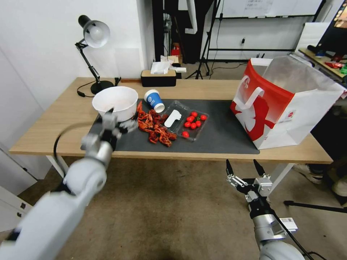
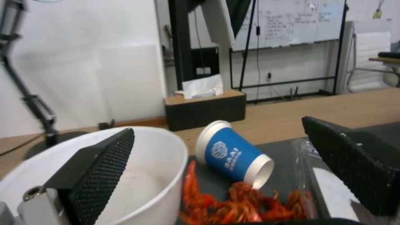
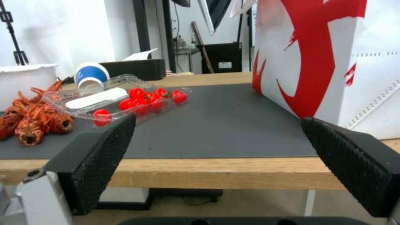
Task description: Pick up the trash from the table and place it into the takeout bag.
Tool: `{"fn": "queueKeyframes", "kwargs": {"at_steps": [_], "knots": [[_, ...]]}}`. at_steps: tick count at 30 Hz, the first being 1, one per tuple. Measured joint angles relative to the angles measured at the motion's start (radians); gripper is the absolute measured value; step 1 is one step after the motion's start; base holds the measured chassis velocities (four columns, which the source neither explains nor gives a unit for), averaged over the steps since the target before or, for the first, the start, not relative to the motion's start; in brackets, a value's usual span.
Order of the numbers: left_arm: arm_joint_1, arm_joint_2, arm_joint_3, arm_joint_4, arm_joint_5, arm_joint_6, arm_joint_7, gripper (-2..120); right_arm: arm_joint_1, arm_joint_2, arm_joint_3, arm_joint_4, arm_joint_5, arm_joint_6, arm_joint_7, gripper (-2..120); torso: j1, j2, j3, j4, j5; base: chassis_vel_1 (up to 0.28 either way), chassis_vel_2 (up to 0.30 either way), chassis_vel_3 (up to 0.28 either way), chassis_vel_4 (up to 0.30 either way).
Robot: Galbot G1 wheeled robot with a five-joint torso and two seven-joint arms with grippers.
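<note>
The surface (image 1: 217,90) was a long light-wood top on white legs, carrying a dark grey mat (image 1: 220,133) and set in a workroom with a white wall to the left and a whiteboard behind.

Nearest, just in front of the front edge of the surface and over the carpeted floor, the right pincer (image 1: 245,167) hung clear of everything, its two black fingers spread wide and pointing toward the edge. It held nothing.

Over the front left part of the mat, the left pincer (image 1: 117,121) stood with its fingers wide apart, one finger in front of the white bowl (image 1: 115,101), the other toward the clear tray (image 1: 188,124). It held nothing.

On the mat, a heap of red crayfish shells (image 1: 154,127) lay just beside the bowl. The clear tray lay against the heap on its right, holding red cherry tomatoes (image 1: 194,121) and a white oblong piece (image 1: 172,118).

The blue-and-white paper cup (image 1: 154,100) lay on its side at the far edge of the mat, between bowl and tray, its narrow base toward the shells.

The takeout bag (image 1: 285,104) stood upright at the right end of the surface, well apart from the cup, its mouth open and foil lining showing.

Farthest, a black tissue box (image 1: 158,77) and a desk lamp (image 1: 94,54) stood along the back edge.
</note>
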Motion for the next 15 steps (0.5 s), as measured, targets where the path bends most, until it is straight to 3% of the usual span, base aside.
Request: {"fn": "queueKeyframes", "kwargs": {"at_steps": [1,2,3,5,7,8,10,11,14,15], "knots": [[-0.087,-0.003,0.086,0.041,-0.049,0.018,-0.035,100,-0.001,0.004,0.000,0.004,-0.007,-0.005,0.004,100,0.000,0.000,0.000,0.0000,-0.0006,0.000,0.000,0.000,0.000],[-0.087,-0.003,0.086,0.041,-0.049,0.018,-0.035,100,-0.001,0.004,0.000,0.004,-0.007,-0.005,0.004,100,0.000,0.000,0.000,0.0000,-0.0006,0.000,0.000,0.000,0.000],[-0.161,-0.014,0.153,0.075,-0.091,0.035,-0.077,100,-0.003,0.006,-0.001,0.009,-0.012,-0.010,0.008,100,0.000,0.000,0.000,0.0001,-0.0008,0.000,0.000,0.000,0.000],[-0.201,-0.023,0.186,0.093,-0.113,0.048,-0.104,100,-0.003,0.008,-0.001,0.011,-0.014,-0.012,0.011,100,0.000,0.000,0.000,-0.0003,-0.0002,0.000,0.000,0.000,0.000],[-0.353,-0.081,0.287,0.172,-0.193,0.136,-0.219,100,-0.006,0.011,0.000,0.019,-0.024,-0.019,0.019,100,0.000,0.000,0.000,-0.0001,-0.0005,0.000,0.000,0.000,0.000],[-0.353,-0.081,0.287,0.172,-0.193,0.136,-0.219,100,-0.006,0.011,0.000,0.019,-0.024,-0.019,0.019,100,0.000,0.000,0.000,-0.0001,-0.0005,0.000,0.000,0.000,0.000],[-0.457,-0.136,0.333,0.245,-0.263,0.215,-0.301,100,-0.015,0.013,0.010,0.028,-0.028,-0.022,0.023,100,0.000,0.000,0.000,0.0001,-0.0001,0.000,0.000,0.000,0.000],[-0.457,-0.136,0.333,0.245,-0.263,0.215,-0.301,100,-0.015,0.013,0.010,0.028,-0.028,-0.022,0.023,100,0.000,0.000,0.000,0.0001,-0.0001,0.000,0.000,0.000,0.000],[-0.541,-0.189,0.387,0.306,-0.369,0.276,-0.401,100,-0.023,0.016,0.021,0.031,-0.029,-0.023,0.024,100,0.000,0.000,0.000,0.0001,0.0000,0.000,0.000,0.000,0.000],[-0.541,-0.189,0.387,0.306,-0.369,0.276,-0.401,100,-0.023,0.016,0.021,0.031,-0.029,-0.023,0.024,100,0.000,0.000,0.000,0.0001,0.0000,0.000,0.000,0.000,0.000]]}}
